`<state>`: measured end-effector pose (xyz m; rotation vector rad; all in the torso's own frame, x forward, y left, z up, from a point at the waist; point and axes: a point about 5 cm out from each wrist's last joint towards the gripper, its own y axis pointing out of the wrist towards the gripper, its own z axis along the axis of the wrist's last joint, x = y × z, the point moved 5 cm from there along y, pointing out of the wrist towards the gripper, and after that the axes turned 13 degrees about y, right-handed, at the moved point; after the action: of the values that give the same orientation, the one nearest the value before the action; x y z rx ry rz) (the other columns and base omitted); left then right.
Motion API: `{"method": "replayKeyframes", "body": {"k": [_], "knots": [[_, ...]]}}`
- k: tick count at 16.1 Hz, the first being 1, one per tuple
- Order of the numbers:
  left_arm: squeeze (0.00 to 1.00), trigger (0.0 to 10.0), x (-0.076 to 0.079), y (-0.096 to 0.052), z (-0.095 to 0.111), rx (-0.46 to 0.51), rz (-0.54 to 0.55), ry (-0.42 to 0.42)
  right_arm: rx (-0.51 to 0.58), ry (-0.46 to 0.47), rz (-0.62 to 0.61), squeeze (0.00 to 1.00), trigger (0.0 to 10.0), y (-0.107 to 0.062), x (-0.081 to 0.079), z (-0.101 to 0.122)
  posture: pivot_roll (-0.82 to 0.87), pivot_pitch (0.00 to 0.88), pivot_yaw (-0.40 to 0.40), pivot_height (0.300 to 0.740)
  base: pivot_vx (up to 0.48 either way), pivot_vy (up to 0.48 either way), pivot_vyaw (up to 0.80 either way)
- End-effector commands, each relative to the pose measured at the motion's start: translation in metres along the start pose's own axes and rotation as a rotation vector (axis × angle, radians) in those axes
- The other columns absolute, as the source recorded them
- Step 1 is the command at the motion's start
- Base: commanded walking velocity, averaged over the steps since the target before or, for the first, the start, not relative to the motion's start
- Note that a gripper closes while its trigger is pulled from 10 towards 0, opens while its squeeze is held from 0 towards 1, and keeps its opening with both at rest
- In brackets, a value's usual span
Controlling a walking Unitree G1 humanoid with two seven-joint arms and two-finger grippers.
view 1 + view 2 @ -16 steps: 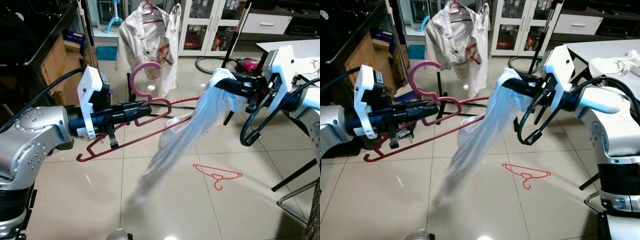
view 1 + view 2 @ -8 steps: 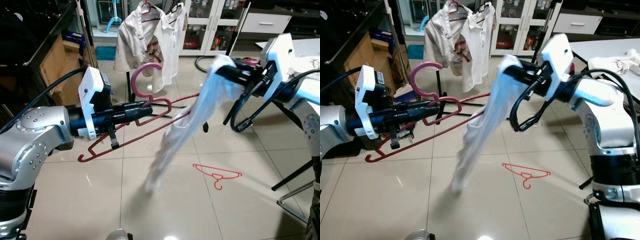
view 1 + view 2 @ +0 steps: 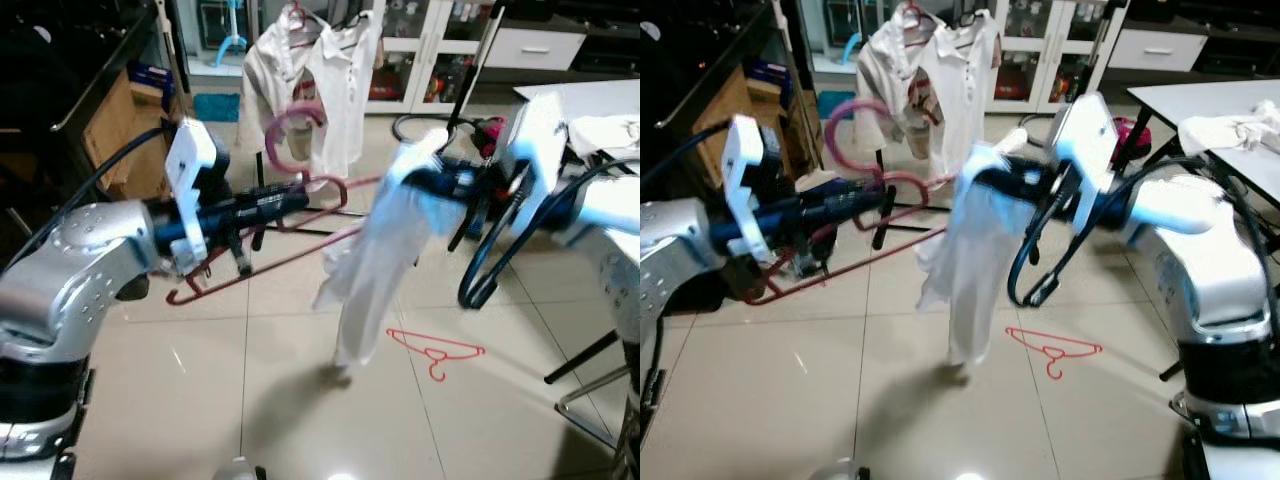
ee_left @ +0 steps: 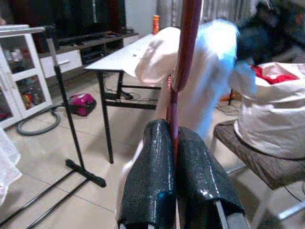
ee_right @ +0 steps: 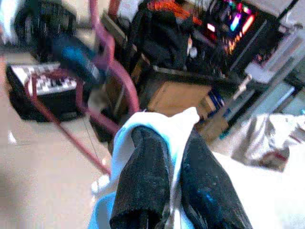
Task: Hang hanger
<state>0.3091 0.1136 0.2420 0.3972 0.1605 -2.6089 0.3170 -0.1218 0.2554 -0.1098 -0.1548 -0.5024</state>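
My left gripper (image 4: pixel 172 143) has its jaws clenched on the red hanger (image 3: pixel 300 190), mid-frame left, while my right gripper (image 5: pixel 167 157) pinches a white shirt (image 3: pixel 375 260) hanging beside it. If I misjudge, the limp cloth could slide off the hanger arm to the floor (image 3: pixel 200 400).

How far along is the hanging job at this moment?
Done: left end effector grips the dark red plastic hanger; right end effector pinches the pale blue-white garment. In hand: bringing them together. Left: garment isn't on the hanger yet, nor hung on the clothes rack.
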Motion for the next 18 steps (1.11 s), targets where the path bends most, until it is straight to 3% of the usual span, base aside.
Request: {"method": "replayKeyframes", "body": {"k": [1,2,4,7,10,14,15,16,17,18], "knots": [[0.0,10.0,-0.006,0.001,0.008,0.022,0.024,0.024,-0.026,-0.051,-0.052,0.0,10.0,-0.001,0.009,-0.005,-0.05,0.0,-0.023,0.74,0.0,0.0,0.0],[0.0,10.0,-0.005,0.001,0.009,0.029,0.019,0.024,-0.053,-0.097,-0.15,0.0,10.0,-0.001,0.025,-0.015,-0.04,0.0,-0.021,0.74,0.0,0.0,0.0],[0.0,10.0,-0.004,0.001,0.011,0.037,0.012,0.024,-0.063,-0.104,-0.189,0.0,10.0,0.002,0.031,-0.022,-0.04,0.0,-0.019,0.74,0.0,0.0,0.0],[0.0,10.0,-0.005,0.001,0.012,0.041,0.015,0.025,-0.002,-0.08,-0.132,0.0,10.0,0.01,0.018,-0.012,-0.04,0.0,-0.016,0.74,0.0,0.0,0.0],[0.0,10.0,-0.004,0.003,0.011,0.039,0.014,0.023,0.149,-0.074,-0.049,0.0,10.0,0.028,-0.003,0.02,-0.03,0.0,-0.017,0.74,0.0,0.0,0.0],[0.0,10.0,-0.003,0.003,0.008,0.034,0.013,0.021,0.257,-0.02,-0.03,0.0,10.0,0.02,-0.001,0.049,-0.04,0.0,-0.023,0.74,0.0,0.0,0.0],[0.0,10.0,-0.003,0.004,0.007,0.032,0.015,0.02,0.268,-0.01,-0.048,0.0,10.0,0.018,0.004,0.051,-0.04,0.0,-0.024,0.74,0.0,0.0,0.0],[0.0,10.0,-0.005,0.005,0.002,0.021,0.034,0.013,0.245,-0.014,-0.208,0.0,10.0,0.013,0.035,0.044,-0.04,0.0,-0.024,0.74,0.0,0.0,0.0],[0.0,10.0,-0.006,0.006,0.0,0.015,0.042,0.013,0.237,-0.015,-0.248,0.0,10.0,0.012,0.042,0.042,-0.04,0.0,-0.026,0.74,0.0,0.0,0.0],[0.0,10.0,-0.007,0.008,-0.003,0.016,0.075,-0.008,0.228,0.007,-0.385,0.0,10.0,0.006,0.066,0.035,-0.04,0.0,-0.027,0.74,0.0,0.0,0.0]]}}
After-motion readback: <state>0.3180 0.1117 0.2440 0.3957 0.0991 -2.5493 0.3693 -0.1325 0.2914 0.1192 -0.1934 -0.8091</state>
